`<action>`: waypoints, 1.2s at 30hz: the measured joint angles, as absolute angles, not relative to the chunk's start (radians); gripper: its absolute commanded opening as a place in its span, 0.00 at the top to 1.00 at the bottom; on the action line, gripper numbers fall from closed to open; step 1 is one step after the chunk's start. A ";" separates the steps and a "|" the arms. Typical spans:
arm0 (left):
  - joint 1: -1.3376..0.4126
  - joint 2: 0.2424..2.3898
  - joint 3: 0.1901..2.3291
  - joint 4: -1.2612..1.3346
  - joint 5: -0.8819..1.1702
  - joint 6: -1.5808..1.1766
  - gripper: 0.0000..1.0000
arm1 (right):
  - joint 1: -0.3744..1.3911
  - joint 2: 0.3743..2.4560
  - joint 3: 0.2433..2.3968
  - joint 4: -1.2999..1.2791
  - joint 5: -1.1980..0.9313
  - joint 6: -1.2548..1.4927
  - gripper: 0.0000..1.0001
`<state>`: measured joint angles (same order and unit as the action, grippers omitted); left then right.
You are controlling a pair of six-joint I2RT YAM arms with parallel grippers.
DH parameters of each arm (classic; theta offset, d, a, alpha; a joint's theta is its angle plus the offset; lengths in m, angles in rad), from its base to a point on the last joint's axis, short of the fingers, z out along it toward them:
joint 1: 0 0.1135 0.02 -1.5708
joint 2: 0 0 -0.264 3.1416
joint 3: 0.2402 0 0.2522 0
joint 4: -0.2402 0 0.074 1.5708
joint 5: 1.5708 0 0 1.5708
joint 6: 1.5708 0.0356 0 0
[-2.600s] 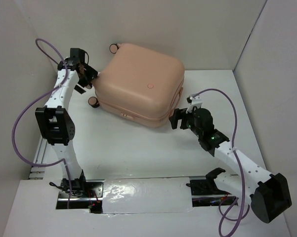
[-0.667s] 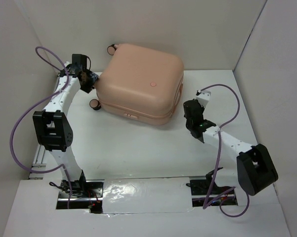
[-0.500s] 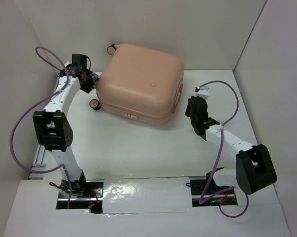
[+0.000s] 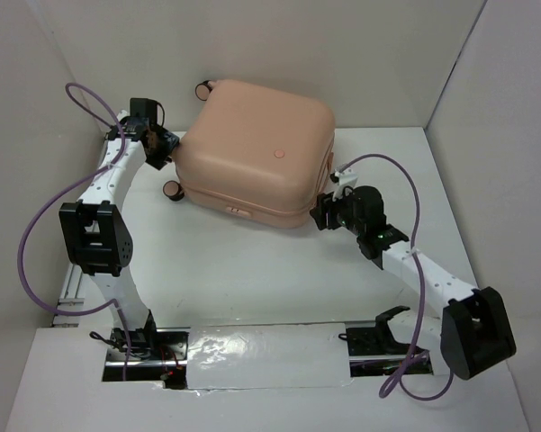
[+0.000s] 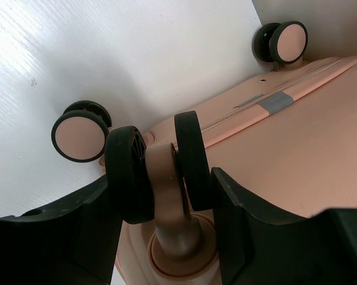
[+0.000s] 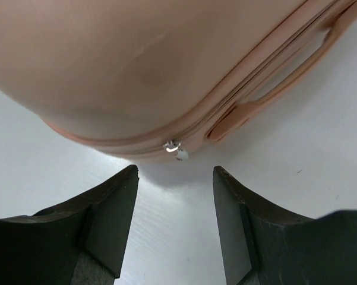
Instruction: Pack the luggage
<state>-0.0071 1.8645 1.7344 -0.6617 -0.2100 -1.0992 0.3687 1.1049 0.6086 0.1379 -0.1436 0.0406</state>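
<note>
- Peach-pink luggage (image 4: 256, 148) lies shut and flat on the white table (image 4: 252, 270), wheels at its left end.
- Left gripper (image 5: 160, 178) sits at the luggage's left end, fingers (image 5: 249, 237) closed against both sides of a twin caster wheel (image 5: 130, 172).
- Right gripper (image 6: 175, 170) faces the luggage's near right corner, jaws apart and empty; the zip pull (image 6: 173, 146) lies just ahead, untouched.
</note>
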 measured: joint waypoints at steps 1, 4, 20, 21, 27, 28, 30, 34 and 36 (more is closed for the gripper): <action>-0.007 1.864 1.734 -0.661 -0.210 -1.097 1.00 | 0.369 1.131 0.609 0.133 -0.163 0.027 0.39; -0.003 1.868 1.738 -0.660 -0.205 -1.077 1.00 | 0.369 1.186 0.610 0.115 -0.194 -0.001 0.39; 0.002 1.919 1.813 -0.691 -0.202 -1.022 1.00 | 0.384 1.343 0.696 0.126 -0.258 -0.112 0.39; 0.002 1.921 1.816 -0.692 -0.202 -1.019 1.00 | 0.384 1.345 0.697 0.128 -0.258 -0.117 0.39; 0.004 1.925 1.820 -0.686 -0.202 -1.008 1.00 | 0.391 1.358 0.708 0.126 -0.303 -0.164 0.63; 0.004 1.925 1.820 -0.685 -0.201 -1.005 1.00 | 0.393 1.358 0.708 0.125 -0.303 -0.179 0.70; 0.004 1.929 1.822 -0.678 -0.201 -0.999 1.00 | 0.394 1.361 0.708 0.125 -0.305 -0.197 0.85; 0.004 1.929 1.822 -0.675 -0.200 -0.995 1.00 | 0.395 1.363 0.708 0.126 -0.293 -0.208 1.00; 0.004 1.929 1.822 -0.674 -0.200 -0.994 1.00 | 0.402 1.363 0.708 0.126 -0.263 -0.196 1.00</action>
